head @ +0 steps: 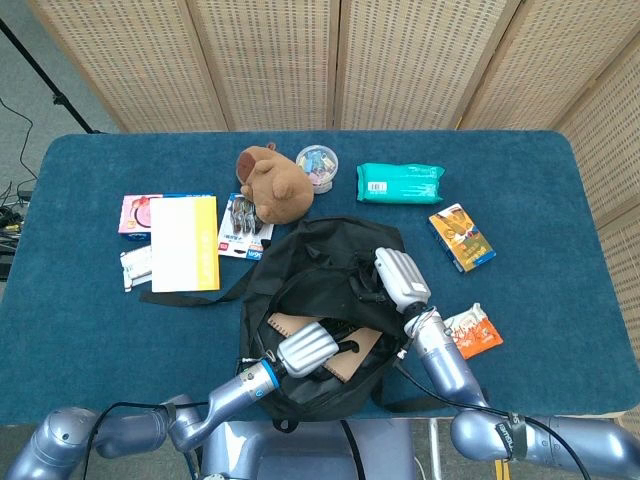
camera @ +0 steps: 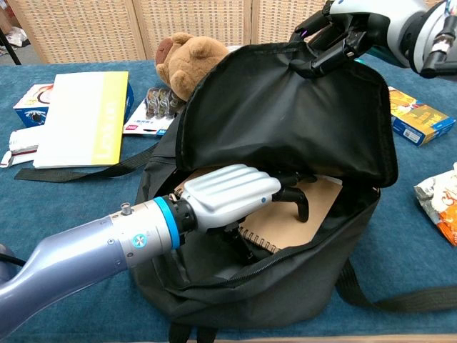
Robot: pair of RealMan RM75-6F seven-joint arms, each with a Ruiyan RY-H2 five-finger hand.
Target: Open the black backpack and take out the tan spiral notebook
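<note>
The bench is covered in a deep blue, felt-like cloth. Near its front edge sits the black backpack, soft matte nylon, its mouth gaping wide with the zipper track curling along the front lip. The right hand has dark fingers pinched on the top edge of the flap, holding it up and back. Inside the opening lies the tan spiral notebook, a flat kraft-card cover with a wire coil along its near edge, resting tilted against the dark lining. The left hand, a smooth silver shell with black fingers, reaches into the opening and lies over the notebook; its fingers curl down onto the cover, but I cannot tell whether they actually grip it.

Left of the bag lies a flat yellow and white booklet. Behind the bag sits a plush brown bear, fuzzy and rounded. A teal soft pack of wipes lies further right, then a glossy orange box, and a crinkled orange snack packet.
</note>
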